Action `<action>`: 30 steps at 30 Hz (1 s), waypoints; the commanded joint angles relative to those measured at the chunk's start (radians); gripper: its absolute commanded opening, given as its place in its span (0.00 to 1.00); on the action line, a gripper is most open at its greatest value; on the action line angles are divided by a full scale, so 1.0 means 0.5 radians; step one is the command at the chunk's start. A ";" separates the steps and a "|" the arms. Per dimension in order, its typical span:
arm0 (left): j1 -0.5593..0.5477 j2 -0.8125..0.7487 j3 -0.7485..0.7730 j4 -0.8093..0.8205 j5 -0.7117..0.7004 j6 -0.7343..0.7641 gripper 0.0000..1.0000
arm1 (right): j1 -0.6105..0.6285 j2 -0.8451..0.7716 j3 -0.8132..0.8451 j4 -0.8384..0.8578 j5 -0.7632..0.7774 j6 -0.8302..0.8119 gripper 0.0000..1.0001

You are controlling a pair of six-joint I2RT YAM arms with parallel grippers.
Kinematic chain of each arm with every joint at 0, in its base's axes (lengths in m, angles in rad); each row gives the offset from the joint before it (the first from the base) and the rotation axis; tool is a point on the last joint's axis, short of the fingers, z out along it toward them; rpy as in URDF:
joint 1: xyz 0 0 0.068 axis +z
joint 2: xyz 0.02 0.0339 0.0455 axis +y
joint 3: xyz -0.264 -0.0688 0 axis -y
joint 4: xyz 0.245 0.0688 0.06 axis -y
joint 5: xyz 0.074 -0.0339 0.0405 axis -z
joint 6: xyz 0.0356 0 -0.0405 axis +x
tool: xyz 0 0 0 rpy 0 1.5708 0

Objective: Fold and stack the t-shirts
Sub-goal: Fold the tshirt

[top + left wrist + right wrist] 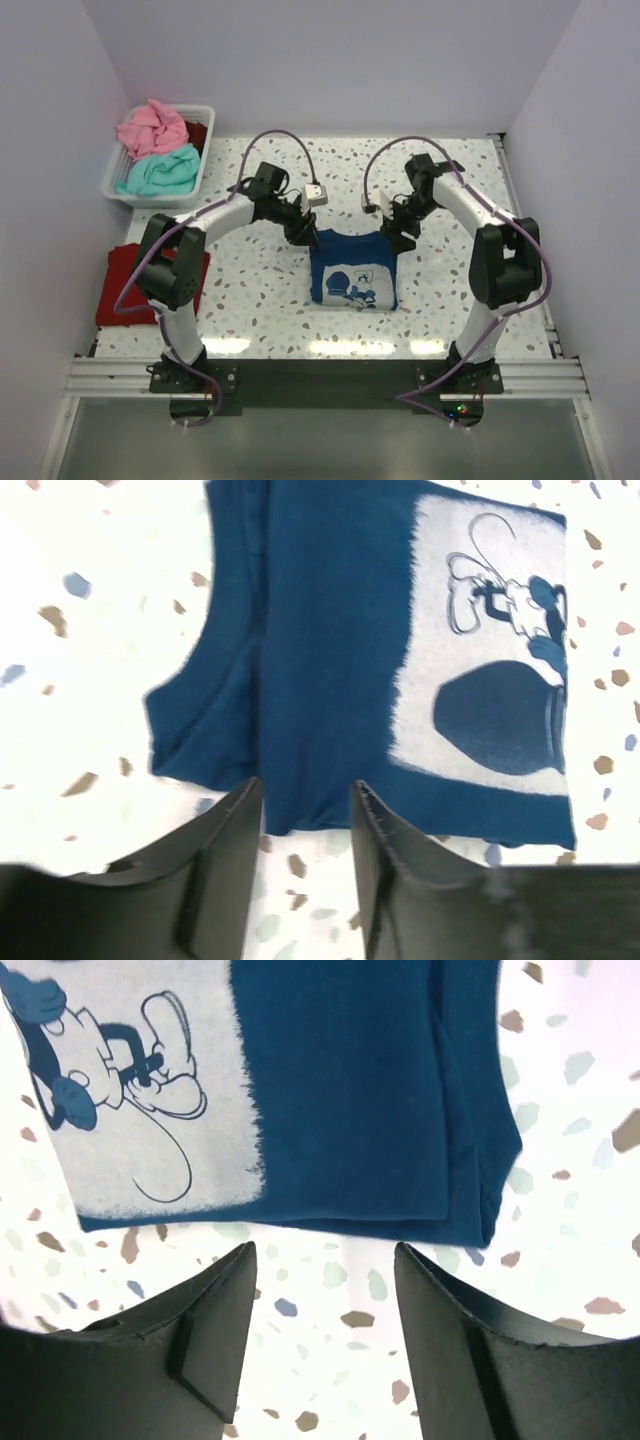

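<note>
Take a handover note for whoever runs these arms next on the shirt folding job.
Left gripper: open, navy shirt edge lying between its fingers.
Right gripper: open, short of the same shirt's edge.
Done: navy shirt folded in the middle of the table; dark red shirt folded at its left edge.
Pink shirt, teal shirt and a second dark red shirt: crumpled in the basket.
Left: stack the navy one, fold the other three.

Printed tee [352, 280] at table [450, 180] centre; basket [113, 180] of tees [160, 172] at far left; another tee [125, 290] before it.
</note>
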 commanded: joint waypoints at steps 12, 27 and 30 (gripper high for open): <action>-0.256 0.353 0.603 -0.038 -0.108 0.406 0.52 | -0.180 0.682 0.934 0.070 -0.660 1.207 0.22; -0.397 0.697 0.837 -0.225 -0.142 0.433 0.34 | 0.007 0.965 0.827 0.513 -0.672 1.514 0.16; -0.416 0.633 0.773 -0.259 -0.121 0.501 0.20 | 0.047 0.992 0.787 0.482 -0.679 1.474 0.16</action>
